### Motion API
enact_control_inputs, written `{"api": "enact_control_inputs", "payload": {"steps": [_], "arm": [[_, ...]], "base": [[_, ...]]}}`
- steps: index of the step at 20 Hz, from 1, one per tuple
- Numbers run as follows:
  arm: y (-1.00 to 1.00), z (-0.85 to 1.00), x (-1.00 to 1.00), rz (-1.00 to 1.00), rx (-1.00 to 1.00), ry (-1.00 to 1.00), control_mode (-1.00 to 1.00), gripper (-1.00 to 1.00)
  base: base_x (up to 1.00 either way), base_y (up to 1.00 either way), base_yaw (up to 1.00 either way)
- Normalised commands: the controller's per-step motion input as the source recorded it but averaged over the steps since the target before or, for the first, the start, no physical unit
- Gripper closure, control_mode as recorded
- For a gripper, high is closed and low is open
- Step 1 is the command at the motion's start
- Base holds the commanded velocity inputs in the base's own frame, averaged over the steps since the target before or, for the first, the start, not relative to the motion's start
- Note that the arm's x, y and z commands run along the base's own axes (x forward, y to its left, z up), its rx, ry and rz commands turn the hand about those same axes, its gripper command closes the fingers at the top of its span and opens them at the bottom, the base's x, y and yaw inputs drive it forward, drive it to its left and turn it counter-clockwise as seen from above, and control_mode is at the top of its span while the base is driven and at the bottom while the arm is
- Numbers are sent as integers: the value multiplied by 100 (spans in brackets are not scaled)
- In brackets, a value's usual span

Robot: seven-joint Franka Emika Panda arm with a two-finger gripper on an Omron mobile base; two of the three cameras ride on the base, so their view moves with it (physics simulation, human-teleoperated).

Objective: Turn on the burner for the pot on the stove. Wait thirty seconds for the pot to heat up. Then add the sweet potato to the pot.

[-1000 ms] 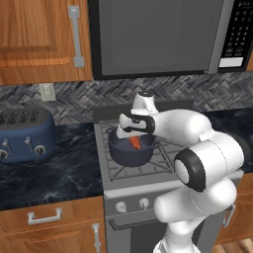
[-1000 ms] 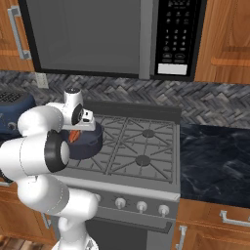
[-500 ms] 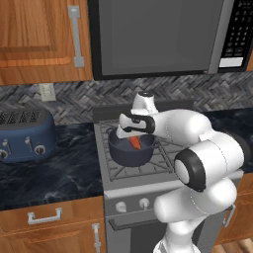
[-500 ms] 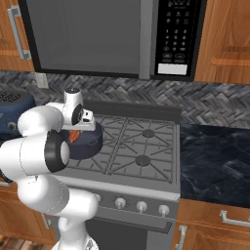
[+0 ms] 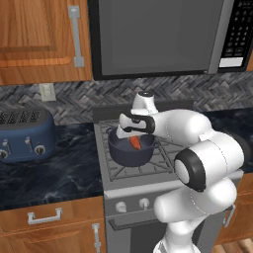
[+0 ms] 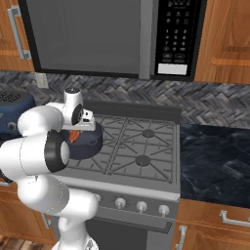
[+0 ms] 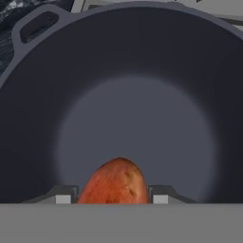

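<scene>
Now my fingers (image 7: 159,193) are clamped on the sweet potato (image 7: 114,182), held point-down just over the pot (image 7: 133,90) on the stove (image 5: 148,165)'s front-left burner, so I should lower it close to the floor before letting go, avoiding a bounce.

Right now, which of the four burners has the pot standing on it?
The front left burner: the pot covers it, near the blue toaster. The other three burners show bare caps under the grates.
</scene>
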Motion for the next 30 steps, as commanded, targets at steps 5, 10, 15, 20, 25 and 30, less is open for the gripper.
{"api": "enact_control_inputs", "payload": {"steps": [5,10,15,20,25,30], "arm": [[0,0,0,0,0,0,-100,100],[0,0,0,0,0,0,-100,100],[0,0,0,0,0,0,-100,100],[0,0,0,0,0,0,-100,100],[0,0,0,0,0,0,-100,100],[0,0,0,0,0,0,-100,100]], "base": [[0,0,0],[0,0,0],[0,0,0],[0,0,0],[0,0,0],[0,0,0]]}}
